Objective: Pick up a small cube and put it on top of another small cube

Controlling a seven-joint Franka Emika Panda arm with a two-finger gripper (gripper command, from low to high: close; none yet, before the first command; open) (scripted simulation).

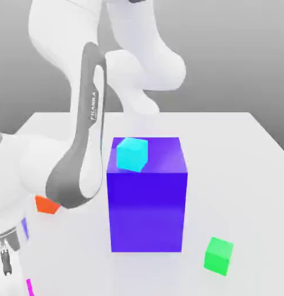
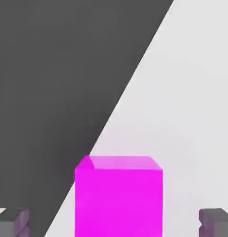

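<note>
The magenta cube (image 2: 118,199) sits near the edge of the desk (image 2: 190,106), between the spread fingers (image 2: 211,223) in the hand view, apart from both. In the exterior view, a sliver of it shows at the lower left, beside the arm (image 1: 66,162). Farther out, an orange-red cube (image 1: 47,204) and a partly hidden blue-violet piece (image 1: 25,228) lie near the arm. The large blue block (image 1: 146,211) stands mid-desk with a cyan cube (image 1: 131,155) on top, and a green cube (image 1: 218,256) rests at the exterior view's right.
</note>
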